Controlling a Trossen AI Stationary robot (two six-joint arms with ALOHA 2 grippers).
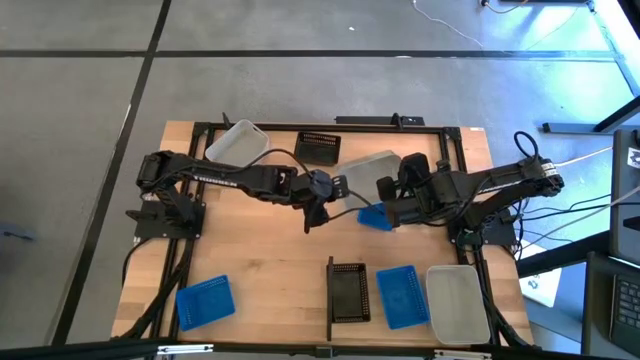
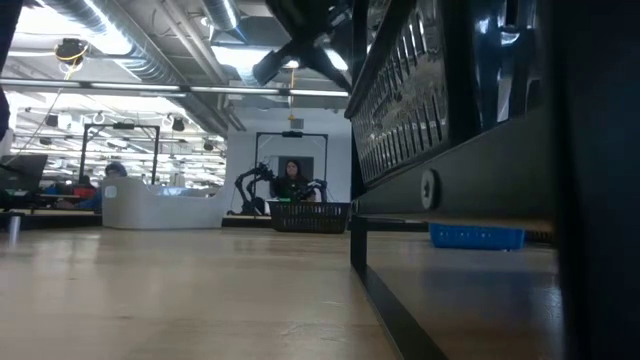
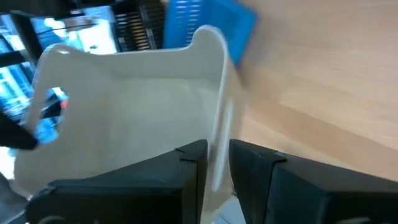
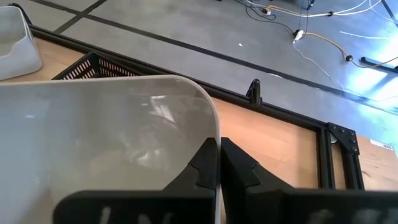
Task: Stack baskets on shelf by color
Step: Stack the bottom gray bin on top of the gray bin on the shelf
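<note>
Low view: black basket (image 2: 420, 90) blurred, cut off at frame edge

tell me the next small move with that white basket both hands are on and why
Probably the left hand should close on the rim, then the right hand let go. Both hands are on the same white basket at its rim in mid-table, and only the right hand, nearer the white basket already on the shelf, is shut on it.

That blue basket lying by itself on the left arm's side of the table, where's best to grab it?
Grip the blue basket by the rim of one long wall, coming straight down from above. It sits open side up with nothing beside it, so one finger fits inside, one outside. It lies skewed to the table edge, so line up with its wall.
</note>
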